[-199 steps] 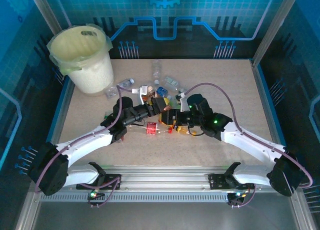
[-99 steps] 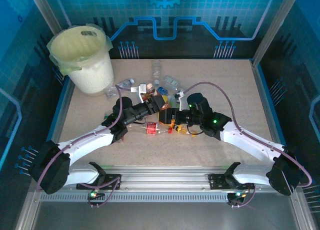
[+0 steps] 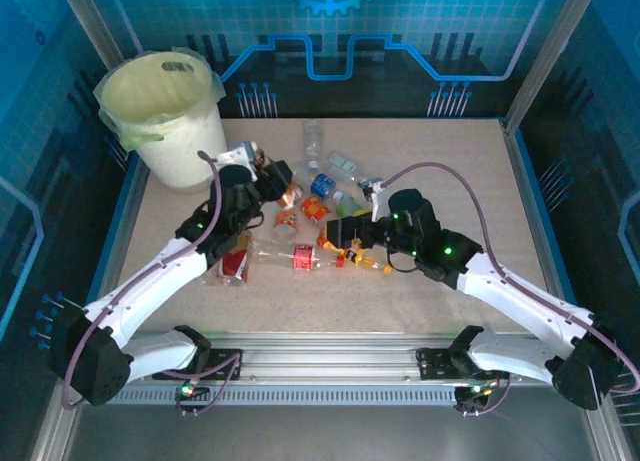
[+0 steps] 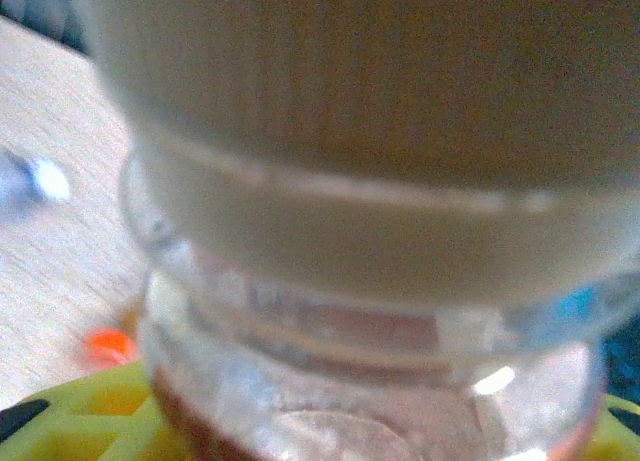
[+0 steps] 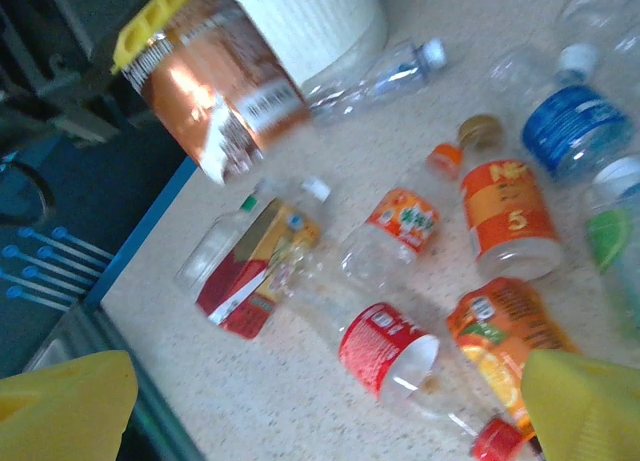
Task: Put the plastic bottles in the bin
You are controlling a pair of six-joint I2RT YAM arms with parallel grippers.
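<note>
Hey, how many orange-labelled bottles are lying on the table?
3: the tan-capped bottle by the blue-labelled bottle, the orange-capped bottle left of it, the juice bottle beside the red-labelled bottle. Others may be hidden.

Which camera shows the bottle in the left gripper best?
Right wrist: the bottle is large, with its copper label and barcode clear. Top external shows it small; left wrist shows a blurred close-up of it.

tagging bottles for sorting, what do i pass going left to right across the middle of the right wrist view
red-and-yellow-label bottle → orange-cap bottle → wide orange-label bottle → green-label bottle
</note>
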